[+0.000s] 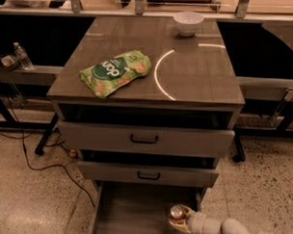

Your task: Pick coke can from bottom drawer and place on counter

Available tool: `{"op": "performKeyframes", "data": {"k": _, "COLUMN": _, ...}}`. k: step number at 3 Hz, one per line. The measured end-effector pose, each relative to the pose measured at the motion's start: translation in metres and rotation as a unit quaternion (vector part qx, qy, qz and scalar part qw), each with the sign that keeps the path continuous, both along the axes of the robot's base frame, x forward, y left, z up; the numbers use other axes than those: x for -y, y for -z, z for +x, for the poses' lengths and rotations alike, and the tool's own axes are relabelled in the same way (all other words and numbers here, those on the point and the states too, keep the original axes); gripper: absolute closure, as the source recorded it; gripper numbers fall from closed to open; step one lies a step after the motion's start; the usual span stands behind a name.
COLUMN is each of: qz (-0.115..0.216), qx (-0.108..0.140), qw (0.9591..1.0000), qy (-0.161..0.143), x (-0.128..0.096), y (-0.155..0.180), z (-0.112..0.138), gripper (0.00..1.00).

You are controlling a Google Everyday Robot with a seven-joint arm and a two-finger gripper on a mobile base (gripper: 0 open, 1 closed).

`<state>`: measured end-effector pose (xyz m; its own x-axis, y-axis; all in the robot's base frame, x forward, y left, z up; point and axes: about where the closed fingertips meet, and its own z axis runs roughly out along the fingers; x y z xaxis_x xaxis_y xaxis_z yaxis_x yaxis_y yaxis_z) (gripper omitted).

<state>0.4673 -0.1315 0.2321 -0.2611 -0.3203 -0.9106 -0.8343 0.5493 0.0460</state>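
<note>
Speckled floor (39, 209) surrounds a grey cabinet. Camera view: the gripper (180, 222) reaches into the bottom drawer (125, 211) from the lower right, its jaws clamped on the coke can (177, 212), held upright between them near the drawer's right wall. Well above the jaws lies the counter (193, 74), bearing a green chip bag (115, 73) up-left and a white bowl (188, 22) at its far edge.

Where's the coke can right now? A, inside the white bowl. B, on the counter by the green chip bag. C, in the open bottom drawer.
C: the coke can is held upright off the floor of the open bottom drawer, toward its right side, with the gripper right at it, reaching in from the right.
</note>
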Motion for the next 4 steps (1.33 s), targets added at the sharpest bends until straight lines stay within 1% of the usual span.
{"op": "performKeyframes", "data": {"k": 1, "qz": -0.003, "qx": 0.007, "qw": 1.0, "qy": 0.0, "x": 0.002, "y": -0.007, "z": 0.001, "gripper": 1.0}}
{"op": "performKeyframes", "data": {"k": 2, "qz": -0.021, "qx": 0.048, "qw": 0.9986, "qy": 0.008, "x": 0.015, "y": -0.053, "z": 0.009, "gripper": 1.0}}
{"op": "performKeyframes", "data": {"k": 3, "qz": -0.052, "qx": 0.09, "qw": 0.994, "qy": 0.034, "x": 0.04, "y": -0.117, "z": 0.014, "gripper": 1.0}}
{"op": "performKeyframes", "data": {"k": 4, "qz": -0.092, "qx": 0.135, "qw": 0.9845, "qy": 0.064, "x": 0.064, "y": -0.194, "z": 0.014, "gripper": 1.0}}
